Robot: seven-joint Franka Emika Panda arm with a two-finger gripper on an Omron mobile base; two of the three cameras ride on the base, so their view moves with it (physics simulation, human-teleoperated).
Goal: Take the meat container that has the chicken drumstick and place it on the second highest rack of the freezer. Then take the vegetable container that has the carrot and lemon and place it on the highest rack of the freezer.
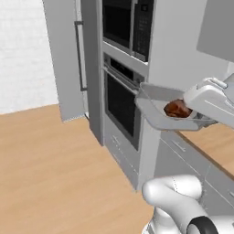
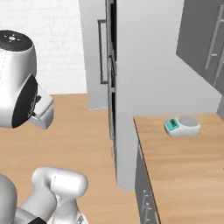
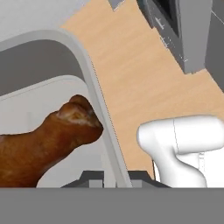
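Note:
The meat container is a shallow grey tray held in the air in front of the oven column. The reddish-brown chicken drumstick lies inside it. My gripper is shut on the tray's right rim. In the hand view the tray rim runs down between my two fingertips, and the drumstick lies left of it. The freezer stands at the far left, showing a grey panel with a long dark bar handle; its inside is hidden. The vegetable container, carrot and lemon are out of view.
A tall grey column with a built-in oven stands just behind the tray. To the right runs a wooden counter with a small kitchen scale and upper cabinets above. Wooden floor lies open to the left.

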